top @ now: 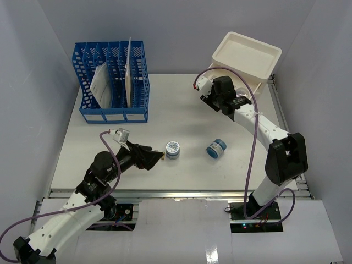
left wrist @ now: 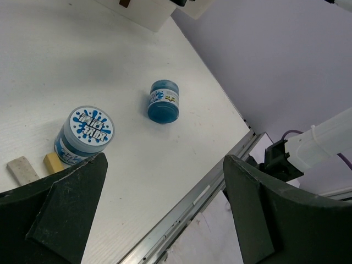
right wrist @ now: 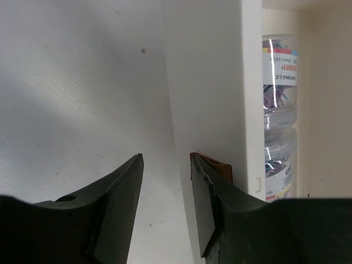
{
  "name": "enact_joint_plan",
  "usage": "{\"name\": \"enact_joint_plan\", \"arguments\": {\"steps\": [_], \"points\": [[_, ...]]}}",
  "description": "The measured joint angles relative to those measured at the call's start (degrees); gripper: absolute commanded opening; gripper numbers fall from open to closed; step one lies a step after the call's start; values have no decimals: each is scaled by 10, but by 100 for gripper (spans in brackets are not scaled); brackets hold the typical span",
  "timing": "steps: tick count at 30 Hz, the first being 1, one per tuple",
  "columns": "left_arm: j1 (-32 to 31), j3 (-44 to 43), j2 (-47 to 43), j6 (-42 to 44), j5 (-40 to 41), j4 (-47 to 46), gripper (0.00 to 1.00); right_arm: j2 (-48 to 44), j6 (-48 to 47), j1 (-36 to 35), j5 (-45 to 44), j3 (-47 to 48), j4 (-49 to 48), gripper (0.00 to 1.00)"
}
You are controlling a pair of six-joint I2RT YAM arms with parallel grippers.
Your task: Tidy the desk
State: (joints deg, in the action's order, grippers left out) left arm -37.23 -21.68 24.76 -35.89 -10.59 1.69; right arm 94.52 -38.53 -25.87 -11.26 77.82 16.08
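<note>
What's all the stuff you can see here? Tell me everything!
desk: one, white, under everything
rack: one, blue, far left corner
papers: a few, white, in the rack's slots
box: one, white, far right corner
jars: two, blue, mid-desk; one upright, one on its side to the right
blocks: two, one whitish, one tan, beside the upright jar
tubs: two seen, clear, inside the box
brown bit: one, against the box
left gripper: black, open, by the upright jar
right gripper: black, open, at the box
</note>
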Motion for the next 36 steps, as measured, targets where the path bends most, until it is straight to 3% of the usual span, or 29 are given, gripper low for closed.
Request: {"name": "enact_joint_plan", "arguments": {"steps": [8,19,23,30,36], "points": [[0,1,86,-8,-22,-42,97,15,26,44,-58,9,9,67],[0,-35,212,-11,-56,-129,98,43,57,98,-85,30,-17,67],[0,-40,232,-12,-63,-146,98,40,78,137,-37,30,-11,69],[0,-40,239,-12,-67,-162,98,-34,86,152,145,9,-18,76],[0,-40,239,-12,-67,-168,98,-79,138,147,189,29,-53,75]]}}
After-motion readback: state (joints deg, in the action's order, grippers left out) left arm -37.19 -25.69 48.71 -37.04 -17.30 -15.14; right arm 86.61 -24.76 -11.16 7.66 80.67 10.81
